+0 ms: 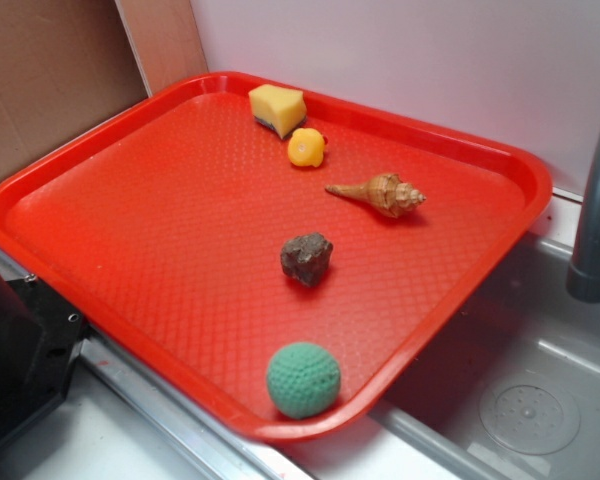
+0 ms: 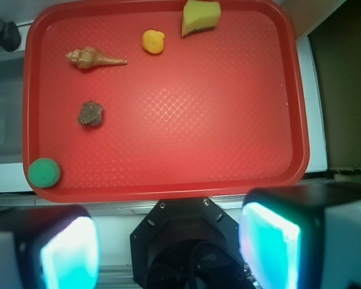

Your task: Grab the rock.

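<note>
The rock [image 1: 306,258] is a small dark brown-grey lumpy stone lying near the middle right of the red tray [image 1: 130,230]. In the wrist view the rock [image 2: 91,113] sits at the tray's left side, far above my gripper. My gripper [image 2: 168,250] is open and empty, its two cyan-lit pads [image 2: 69,253] wide apart, high over the robot's black base, off the tray's near edge [image 2: 168,191]. The gripper itself does not show in the exterior view.
On the tray lie a tan spiral seashell [image 1: 382,192], a green knitted ball [image 1: 302,379] at the near corner, a small orange-yellow toy [image 1: 306,147] and a yellow sponge block [image 1: 277,107]. A grey faucet post [image 1: 598,210] and a sink basin [image 1: 520,400] lie to the right.
</note>
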Action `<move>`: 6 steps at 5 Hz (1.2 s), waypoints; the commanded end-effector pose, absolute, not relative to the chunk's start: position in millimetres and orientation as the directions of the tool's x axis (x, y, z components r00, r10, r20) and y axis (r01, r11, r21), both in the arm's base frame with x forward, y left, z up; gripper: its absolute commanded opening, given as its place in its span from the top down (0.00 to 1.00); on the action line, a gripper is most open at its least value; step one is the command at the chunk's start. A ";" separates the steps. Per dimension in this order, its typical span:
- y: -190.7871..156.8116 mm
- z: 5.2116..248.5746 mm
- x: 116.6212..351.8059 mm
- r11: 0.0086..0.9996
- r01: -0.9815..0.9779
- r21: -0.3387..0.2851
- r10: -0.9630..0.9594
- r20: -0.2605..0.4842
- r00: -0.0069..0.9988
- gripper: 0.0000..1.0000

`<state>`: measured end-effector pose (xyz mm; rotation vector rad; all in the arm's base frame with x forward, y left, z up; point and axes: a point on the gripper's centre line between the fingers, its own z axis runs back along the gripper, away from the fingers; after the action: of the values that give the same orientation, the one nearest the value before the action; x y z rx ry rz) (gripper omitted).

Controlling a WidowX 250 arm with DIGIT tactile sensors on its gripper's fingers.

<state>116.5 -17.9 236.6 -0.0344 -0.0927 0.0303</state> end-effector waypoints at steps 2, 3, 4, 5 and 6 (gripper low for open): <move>-24.3 219.6 131.4 0.994 -0.085 -0.073 0.093 0.124 0.988 0.00; -36.0 204.5 141.8 0.983 -0.155 -0.093 0.168 0.152 0.974 0.00; -58.1 183.8 149.0 0.974 -0.189 -0.122 0.207 0.160 0.965 0.00; -77.4 159.2 165.7 0.957 -0.223 -0.185 0.250 0.138 0.958 0.00; -96.2 128.7 182.7 0.947 -0.263 -0.186 0.285 0.103 0.953 0.00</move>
<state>179.2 -94.3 119.7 -0.1544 -0.0969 0.2810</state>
